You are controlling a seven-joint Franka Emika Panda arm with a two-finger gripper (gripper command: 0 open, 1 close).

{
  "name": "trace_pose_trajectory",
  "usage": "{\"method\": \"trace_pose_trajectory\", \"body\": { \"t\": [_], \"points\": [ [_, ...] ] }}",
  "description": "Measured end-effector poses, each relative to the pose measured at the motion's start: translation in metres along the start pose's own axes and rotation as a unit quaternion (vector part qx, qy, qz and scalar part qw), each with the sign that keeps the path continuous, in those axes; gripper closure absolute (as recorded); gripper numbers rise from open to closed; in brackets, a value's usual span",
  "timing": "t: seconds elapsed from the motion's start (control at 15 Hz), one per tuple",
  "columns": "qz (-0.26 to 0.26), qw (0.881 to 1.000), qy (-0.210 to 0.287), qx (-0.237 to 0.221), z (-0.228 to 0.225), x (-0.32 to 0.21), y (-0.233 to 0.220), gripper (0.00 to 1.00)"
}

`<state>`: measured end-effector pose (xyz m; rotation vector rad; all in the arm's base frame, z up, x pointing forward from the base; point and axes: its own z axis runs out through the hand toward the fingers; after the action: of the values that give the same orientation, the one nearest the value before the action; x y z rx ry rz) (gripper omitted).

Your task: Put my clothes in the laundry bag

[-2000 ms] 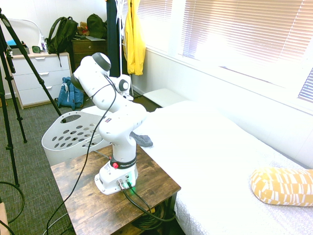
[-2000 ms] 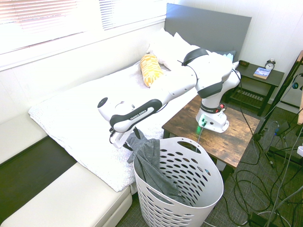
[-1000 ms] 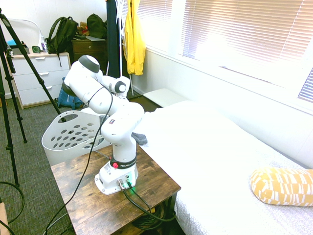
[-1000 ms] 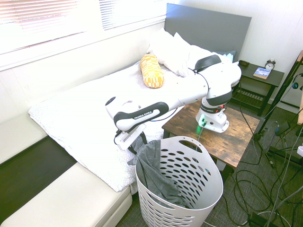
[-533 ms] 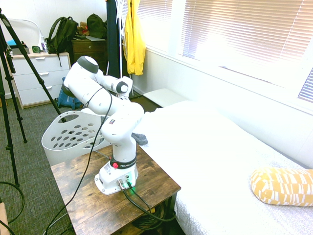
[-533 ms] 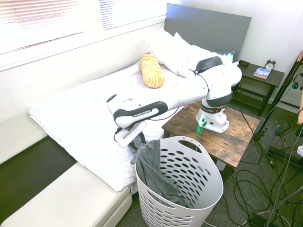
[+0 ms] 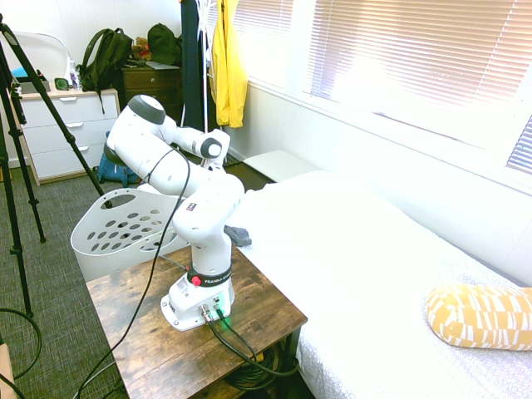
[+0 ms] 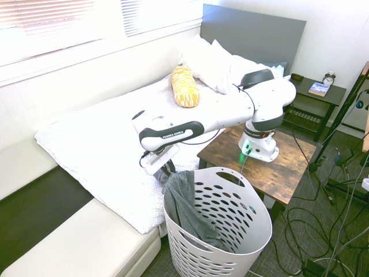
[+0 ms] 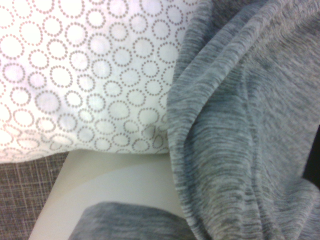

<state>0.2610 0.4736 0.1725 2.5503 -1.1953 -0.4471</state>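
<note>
Draping over the rim of the laundry basket (image 8: 230, 231), one grey garment (image 8: 184, 205) runs with its long axis up and down: its upper end bunches at the rim on the bed side, right under the gripper (image 8: 168, 171), and the rest hangs down inside the basket toward the bottom. The basket stands upright on the floor with its mouth facing up, beside the bed (image 8: 104, 138), at the end of the wooden side table (image 8: 288, 167) that carries the arm. In the first exterior view the basket (image 7: 116, 229) shows behind the arm, and only a small dark fold of the garment (image 7: 237, 235) peeks out beside it at the bed's edge.

Counted: one basket, one grey garment, one gripper. One yellow patterned pillow (image 8: 184, 86) lies on the bed, well apart from the basket.

The gripper points steeply down over the basket's rim, at the top of the bunched cloth. Its dark fingers (image 8: 169, 169) are nearly closed there, pinching the cloth.

Close up, the wrist view fills with the grey heathered cloth (image 9: 240, 125) in soft folds, lying against the white bedspread (image 9: 85, 75) printed with dotted circles, and a pale strip of the basket's rim (image 9: 115, 185) below it.
</note>
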Motion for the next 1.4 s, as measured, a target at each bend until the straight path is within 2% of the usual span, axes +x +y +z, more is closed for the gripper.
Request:
{"method": "trace_pose_trajectory", "body": {
  "t": [0.33,0.47,0.6,0.73,0.87,1.07,1.13,1.27,1.4],
  "points": [
    [0.003,0.997,0.054,0.056,-0.093,-0.006,0.055,1.0],
    [-0.01,0.993,0.08,0.084,-0.138,-0.033,0.093,1.0],
    [-0.037,0.987,0.103,0.114,-0.175,-0.086,0.148,1.0],
    [-0.081,0.979,0.133,0.135,-0.182,-0.158,0.215,1.0],
    [-0.123,0.965,0.173,0.154,-0.162,-0.232,0.277,1.0],
    [-0.164,0.95,0.219,0.15,-0.115,-0.29,0.313,1.0],
    [-0.172,0.948,0.228,0.141,-0.1,-0.297,0.313,0.0],
    [-0.179,0.946,0.24,0.128,-0.075,-0.302,0.305,0.0],
    [-0.178,0.945,0.242,0.129,-0.07,-0.302,0.298,0.0]
  ]
}}
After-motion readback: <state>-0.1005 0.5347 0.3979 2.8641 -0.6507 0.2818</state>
